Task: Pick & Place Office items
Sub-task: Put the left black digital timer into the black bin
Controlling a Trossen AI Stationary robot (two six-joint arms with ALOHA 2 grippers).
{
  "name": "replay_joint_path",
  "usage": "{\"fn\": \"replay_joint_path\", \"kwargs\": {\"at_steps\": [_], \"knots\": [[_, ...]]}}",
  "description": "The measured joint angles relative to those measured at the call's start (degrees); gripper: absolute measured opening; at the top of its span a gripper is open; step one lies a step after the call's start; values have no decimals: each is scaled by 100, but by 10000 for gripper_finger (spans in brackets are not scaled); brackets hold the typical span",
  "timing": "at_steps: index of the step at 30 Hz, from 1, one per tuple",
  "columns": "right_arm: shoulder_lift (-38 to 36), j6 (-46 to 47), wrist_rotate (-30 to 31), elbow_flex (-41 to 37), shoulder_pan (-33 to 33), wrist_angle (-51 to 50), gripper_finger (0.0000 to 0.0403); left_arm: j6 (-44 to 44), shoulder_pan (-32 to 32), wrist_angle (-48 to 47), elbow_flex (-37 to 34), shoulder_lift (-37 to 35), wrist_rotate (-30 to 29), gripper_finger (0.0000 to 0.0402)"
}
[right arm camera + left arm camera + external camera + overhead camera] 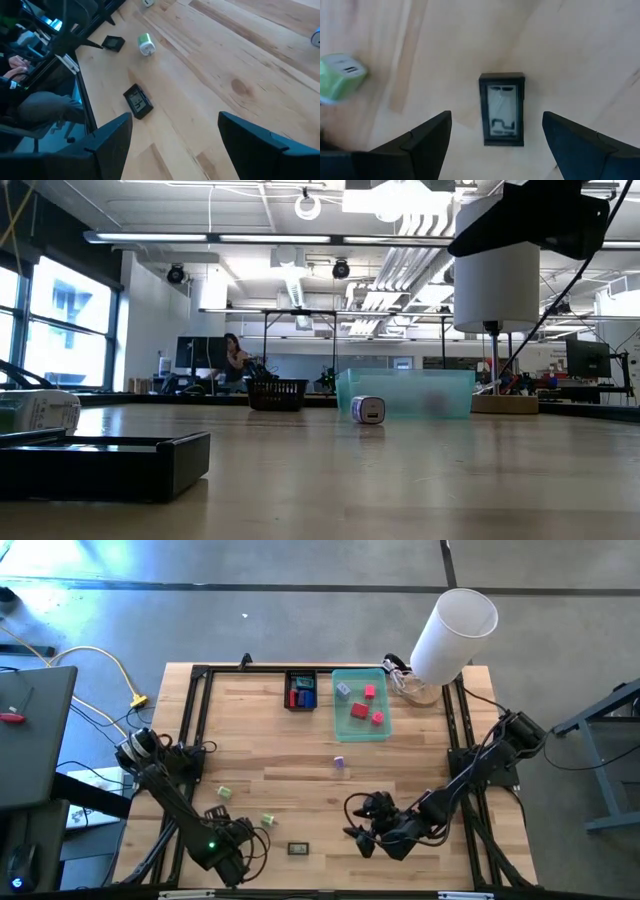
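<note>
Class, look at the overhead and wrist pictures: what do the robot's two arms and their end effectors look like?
Both arms are black, jointed, and trailed by loose black cables. The left end effector and right end effector each have two broad, dark, wedge-shaped fingers. A small green light glows on the left arm.

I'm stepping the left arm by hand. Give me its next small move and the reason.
Probably lower the left gripper straight down and close on the small black rectangular piece. Its fingers stand open on either side of the piece, which lies flat on the wooden table, centred between them and not yet gripped.
</note>
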Motion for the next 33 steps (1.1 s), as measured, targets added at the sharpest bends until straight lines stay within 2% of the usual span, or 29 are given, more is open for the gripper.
{"fn": "replay_joint_path", "kwargs": {"at_steps": [6, 19, 28, 30, 33], "knots": [[0, 0, -27, 0, -5, 0, 283, 256, 2, 867, -442, 0, 348, 303], [0, -1, -27, 0, -3, 0, 283, -130, 2, 1150, -852, -10, 208, 303], [0, -198, -27, 0, -5, 2, 283, -286, 2, 1413, -1173, -26, 325, 302], [0, -293, -27, 0, -5, 3, 283, -306, 2, 1460, -1180, -26, 347, 293], [0, -419, -26, 0, -5, 3, 283, -303, 2, 1497, -1179, -20, 361, 256]]}}
